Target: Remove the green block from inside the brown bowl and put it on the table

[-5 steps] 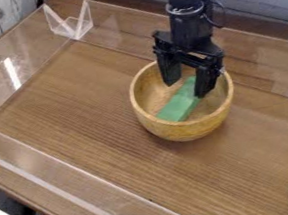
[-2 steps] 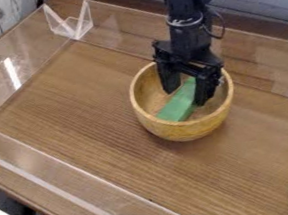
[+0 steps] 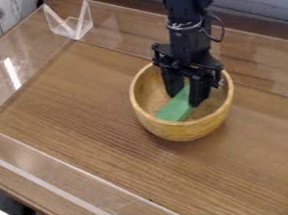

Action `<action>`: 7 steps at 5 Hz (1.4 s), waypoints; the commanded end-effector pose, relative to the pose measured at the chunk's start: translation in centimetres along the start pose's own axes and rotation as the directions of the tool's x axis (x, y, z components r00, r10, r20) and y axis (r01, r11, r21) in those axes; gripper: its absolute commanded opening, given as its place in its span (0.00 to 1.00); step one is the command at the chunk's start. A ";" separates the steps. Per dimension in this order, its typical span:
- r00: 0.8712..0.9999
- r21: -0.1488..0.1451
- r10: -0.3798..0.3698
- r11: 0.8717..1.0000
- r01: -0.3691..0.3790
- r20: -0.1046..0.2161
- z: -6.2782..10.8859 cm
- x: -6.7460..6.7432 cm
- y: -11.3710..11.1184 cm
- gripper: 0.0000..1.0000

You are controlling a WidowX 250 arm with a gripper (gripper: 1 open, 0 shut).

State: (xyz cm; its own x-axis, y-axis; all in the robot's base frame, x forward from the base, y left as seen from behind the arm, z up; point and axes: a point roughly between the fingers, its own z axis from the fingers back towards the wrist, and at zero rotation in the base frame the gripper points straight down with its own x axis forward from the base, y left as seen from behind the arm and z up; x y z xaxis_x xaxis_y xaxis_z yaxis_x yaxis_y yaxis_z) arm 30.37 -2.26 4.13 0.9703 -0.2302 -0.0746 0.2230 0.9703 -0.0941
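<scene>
— One view only, the overhead camera. Where do you stand?

— My arm comes down from the top edge, and my fingers (image 3: 189, 86) point straight down into the brown bowl (image 3: 156, 121), which sits right of the middle of the desk (image 3: 68, 120).

— And the green block?

— Green block (image 3: 176, 107) lies inside the bowl, tilted, its lower end on the bowl's floor and its upper end up between my two black fingers. One finger stands on each side of that upper end.

— Clamped on it?

— I cannot tell. My fingers stand close beside the block with a narrow gap between them, but whether the pads press on it is too small to make out.

— Anything else around?

— Clear plastic walls (image 3: 7, 73) edge the desk, and a small clear plastic piece (image 3: 70, 21) stands at the far left corner, well apart from the bowl.
</scene>
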 end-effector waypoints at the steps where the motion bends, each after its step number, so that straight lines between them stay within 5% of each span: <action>1: 0.998 0.005 0.011 1.000 -0.011 0.068 3.0 -0.2 0.0 0.00; 2: 0.996 0.000 0.029 1.000 -0.029 0.084 4.8 -0.7 0.1 0.00; 3: 0.989 -0.003 0.079 0.997 -0.079 0.125 8.8 -1.9 1.1 0.00; 4: 0.979 -0.007 0.130 0.991 -0.130 0.156 12.6 -5.2 4.3 0.00; 5: 0.981 0.001 0.145 0.989 -0.147 0.131 10.2 -8.8 7.0 0.00; 6: 0.985 0.020 0.130 0.991 -0.133 0.118 7.5 -10.4 8.1 0.00; 7: 0.986 0.027 0.112 0.993 -0.116 0.121 5.2 -10.5 7.8 0.00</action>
State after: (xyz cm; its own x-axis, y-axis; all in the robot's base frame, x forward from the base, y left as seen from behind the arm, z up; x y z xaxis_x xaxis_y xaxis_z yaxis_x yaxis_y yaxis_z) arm 22.03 8.07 8.53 0.9948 -0.1018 0.0028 0.1017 0.9919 -0.0762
